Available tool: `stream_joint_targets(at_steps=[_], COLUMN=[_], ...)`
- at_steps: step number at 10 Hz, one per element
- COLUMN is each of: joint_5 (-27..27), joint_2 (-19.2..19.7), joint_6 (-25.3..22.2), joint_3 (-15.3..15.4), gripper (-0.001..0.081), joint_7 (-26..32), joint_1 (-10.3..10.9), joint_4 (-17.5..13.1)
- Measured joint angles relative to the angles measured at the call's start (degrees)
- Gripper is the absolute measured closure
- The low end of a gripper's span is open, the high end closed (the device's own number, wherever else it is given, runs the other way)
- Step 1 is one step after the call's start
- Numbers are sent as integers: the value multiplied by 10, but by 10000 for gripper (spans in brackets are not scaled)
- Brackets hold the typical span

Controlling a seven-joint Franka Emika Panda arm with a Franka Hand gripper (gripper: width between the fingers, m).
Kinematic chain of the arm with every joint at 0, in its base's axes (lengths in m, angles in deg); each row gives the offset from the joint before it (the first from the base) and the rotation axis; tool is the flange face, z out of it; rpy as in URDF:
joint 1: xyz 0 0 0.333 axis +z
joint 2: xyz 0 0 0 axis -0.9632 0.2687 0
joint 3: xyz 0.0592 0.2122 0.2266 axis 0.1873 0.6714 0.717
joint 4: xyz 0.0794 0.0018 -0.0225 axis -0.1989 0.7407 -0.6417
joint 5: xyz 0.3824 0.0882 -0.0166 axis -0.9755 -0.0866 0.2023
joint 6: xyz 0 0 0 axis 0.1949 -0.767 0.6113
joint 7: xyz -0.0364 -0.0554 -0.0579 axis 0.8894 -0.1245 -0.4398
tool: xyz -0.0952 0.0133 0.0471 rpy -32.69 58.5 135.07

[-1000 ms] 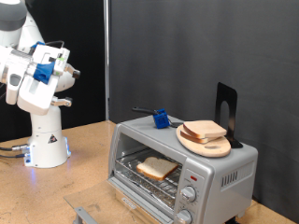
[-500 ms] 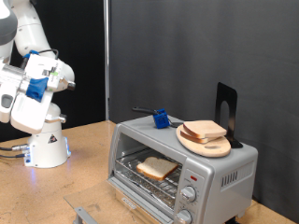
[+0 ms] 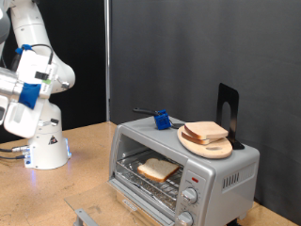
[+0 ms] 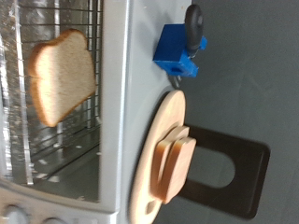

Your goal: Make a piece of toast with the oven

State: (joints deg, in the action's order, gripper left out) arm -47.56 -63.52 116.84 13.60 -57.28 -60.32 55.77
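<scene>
Dark curtain behind, wooden surface (image 3: 89, 160) in front, seen from the exterior view. Silver-grey oven (image 3: 184, 172) at about 4 o'clock of that view, door down and open. One piece of toast (image 3: 158, 169) lying flat on the wire rack (image 3: 150, 181) inside, pale crumb with brown crust, touching nothing else. Two round knobs (image 3: 188, 206) on the front panel at the oven's right end, small red mark just above them. On the oven roof: round wooden board (image 3: 206, 141) carrying stacked slices (image 3: 205, 132), a small blue block (image 3: 162, 120) with a dark handle at about 9 o'clock from the board, and a black stand (image 3: 229, 116) upright behind the board.

White arm (image 3: 36, 75) far away at 9 o'clock of the exterior view, raised above its base (image 3: 47, 146), well apart from the oven. Jaws not visible clearly in either view, so cannot tell if open or closed; nothing seen between them.

From the wrist view, same things again: the toast on the rack bars inside the oven, the blue block beside the wooden board, the stacked slices seen edge-on, the black stand behind.
</scene>
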Motion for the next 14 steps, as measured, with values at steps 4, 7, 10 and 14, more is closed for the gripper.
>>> stream_joint_targets(at_steps=[4, 7, 10, 14], joint_5=[0, -19, -34, -101], joint_2=[69, 76, 136, 267], joint_6=[-44, -81, -55, -30], joint_3=[-43, -61, -85, -76], gripper=[3, 3, 3, 3], joint_7=[7, 21, 88, 169], joint_1=[1, 1, 1, -2], joint_4=[-44, -41, -26, -25])
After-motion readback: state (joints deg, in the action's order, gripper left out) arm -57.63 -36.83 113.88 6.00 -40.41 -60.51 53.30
